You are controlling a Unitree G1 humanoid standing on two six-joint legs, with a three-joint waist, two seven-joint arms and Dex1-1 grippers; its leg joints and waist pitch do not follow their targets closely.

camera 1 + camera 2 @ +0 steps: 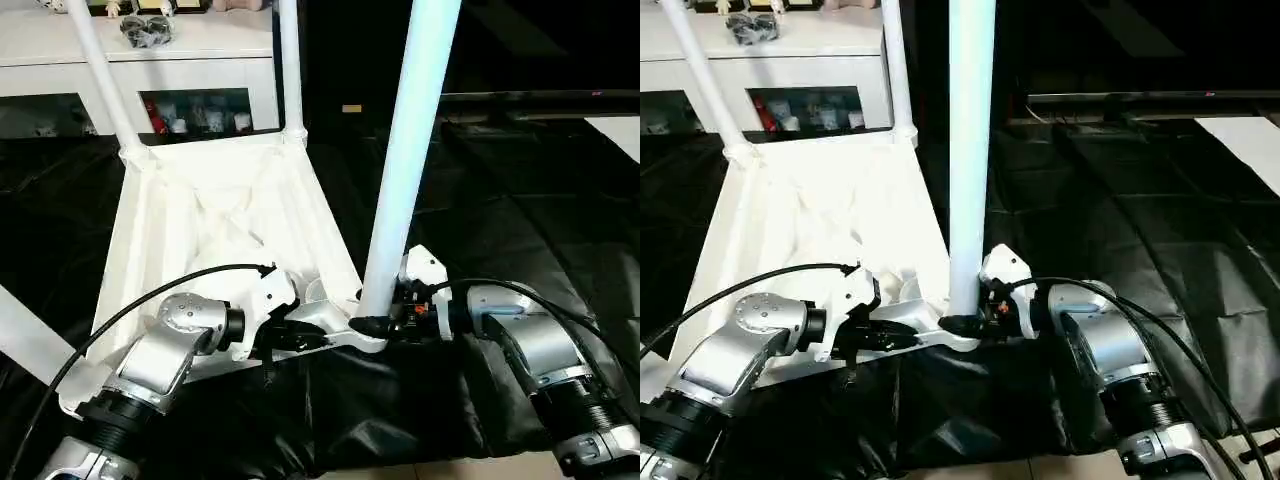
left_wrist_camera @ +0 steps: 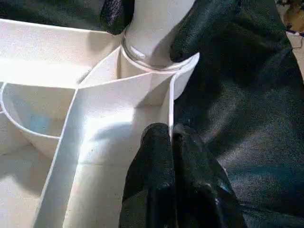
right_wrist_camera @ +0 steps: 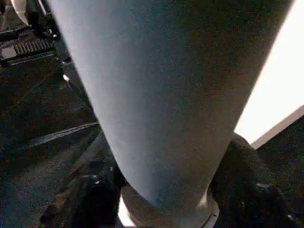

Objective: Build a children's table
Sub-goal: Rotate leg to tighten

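The children's table top (image 1: 200,210) lies upside down on black cloth, its ribbed underside facing up. Two white legs (image 1: 105,75) (image 1: 290,60) stand in its far corners. Another leg (image 1: 25,335) slants off past the near left corner. At the near right corner a thick white leg (image 1: 405,150) stands upright in its socket. My right gripper (image 1: 375,322) is closed around the base of this leg, one black finger (image 2: 199,28) on each side. My left gripper (image 2: 171,137) is shut on the top's thin rim wall just beside that socket.
A white cabinet (image 1: 200,70) with glass doors stands behind the table top, small objects on it. Crumpled black cloth (image 1: 520,200) covers the floor to the right and front. A pale floor patch (image 1: 620,130) shows at far right.
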